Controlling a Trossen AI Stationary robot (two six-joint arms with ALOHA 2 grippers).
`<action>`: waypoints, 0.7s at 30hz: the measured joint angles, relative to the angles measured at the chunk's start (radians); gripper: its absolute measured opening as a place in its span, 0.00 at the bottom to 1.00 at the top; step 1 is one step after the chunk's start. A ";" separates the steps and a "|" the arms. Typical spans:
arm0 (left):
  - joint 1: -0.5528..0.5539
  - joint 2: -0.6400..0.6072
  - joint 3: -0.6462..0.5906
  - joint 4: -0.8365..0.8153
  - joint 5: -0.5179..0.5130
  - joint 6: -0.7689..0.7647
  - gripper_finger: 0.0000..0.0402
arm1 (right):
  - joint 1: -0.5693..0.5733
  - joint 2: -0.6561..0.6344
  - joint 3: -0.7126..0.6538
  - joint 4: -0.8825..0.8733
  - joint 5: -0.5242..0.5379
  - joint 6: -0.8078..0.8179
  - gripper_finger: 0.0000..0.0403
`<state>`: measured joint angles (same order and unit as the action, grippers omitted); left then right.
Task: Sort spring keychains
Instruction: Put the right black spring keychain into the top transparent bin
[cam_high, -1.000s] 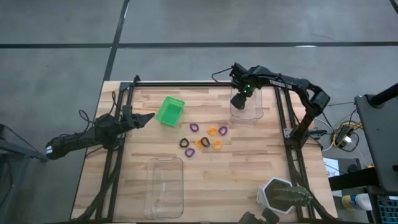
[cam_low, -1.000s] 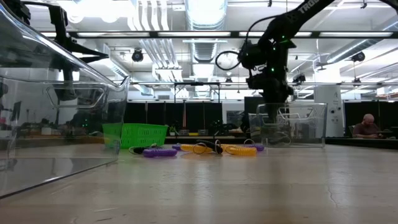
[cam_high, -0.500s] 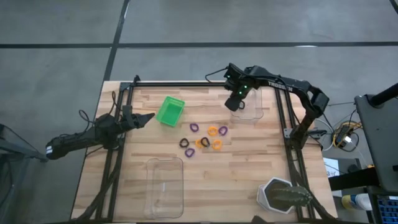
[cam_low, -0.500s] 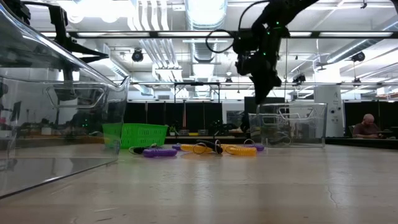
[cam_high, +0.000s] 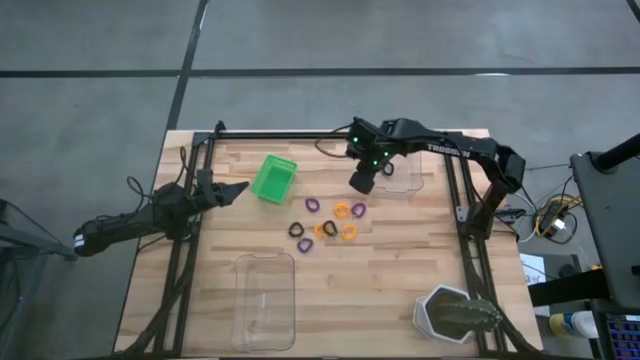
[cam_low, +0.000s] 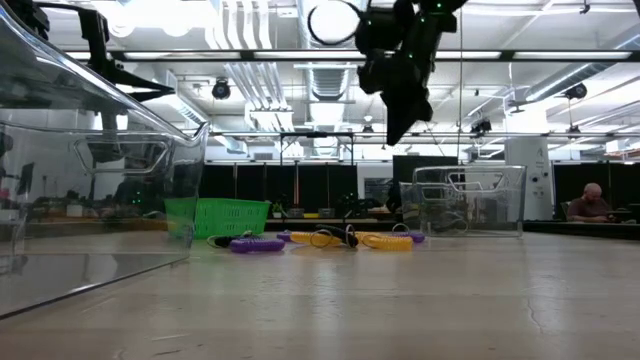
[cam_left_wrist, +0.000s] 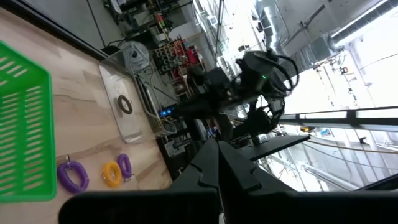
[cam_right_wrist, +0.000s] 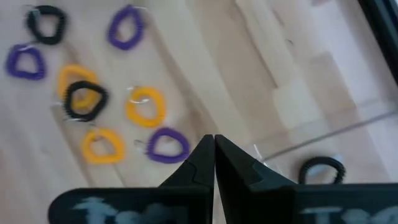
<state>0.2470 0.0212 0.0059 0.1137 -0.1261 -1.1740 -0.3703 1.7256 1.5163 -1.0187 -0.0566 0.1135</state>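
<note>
Several spring keychains lie flat in a loose cluster at the table's middle: purple (cam_high: 312, 205), orange (cam_high: 342, 211) and black (cam_high: 296, 229) coiled rings. One black keychain (cam_right_wrist: 320, 169) lies inside the clear tray (cam_high: 405, 178) at the far right. My right gripper (cam_high: 362, 183) hangs shut and empty high above the table, between that tray and the cluster; in the low view it is well above the tray's rim (cam_low: 397, 135). My left gripper (cam_high: 240, 188) waits shut at the table's left, beside the green bin (cam_high: 273, 178).
A second clear tray (cam_high: 265, 300) stands near the front edge, left of centre. A white hexagonal pot with a cactus sits at the near right corner. Black frame rails (cam_high: 452, 190) run along the table's sides. A person (cam_low: 592, 203) sits far off in the room.
My right gripper has risen from the far right clear tray and swung toward the table's left, ending above the gap between tray and keychain cluster. Its fingers have closed with nothing between them. The keychains have stayed where they were.
</note>
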 joint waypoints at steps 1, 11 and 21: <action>0.000 0.000 0.000 -0.003 0.000 0.000 0.00 | 0.016 0.000 0.002 0.003 0.000 0.000 0.02; 0.000 0.000 0.000 -0.019 0.000 0.000 0.00 | 0.169 0.000 0.002 0.099 0.000 -0.008 0.02; 0.000 0.000 0.000 -0.019 0.000 0.000 0.00 | 0.270 0.036 0.002 0.252 -0.010 -0.002 0.02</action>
<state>0.2471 0.0212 0.0059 0.0952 -0.1257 -1.1744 -0.1002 1.7619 1.5185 -0.7665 -0.0662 0.1114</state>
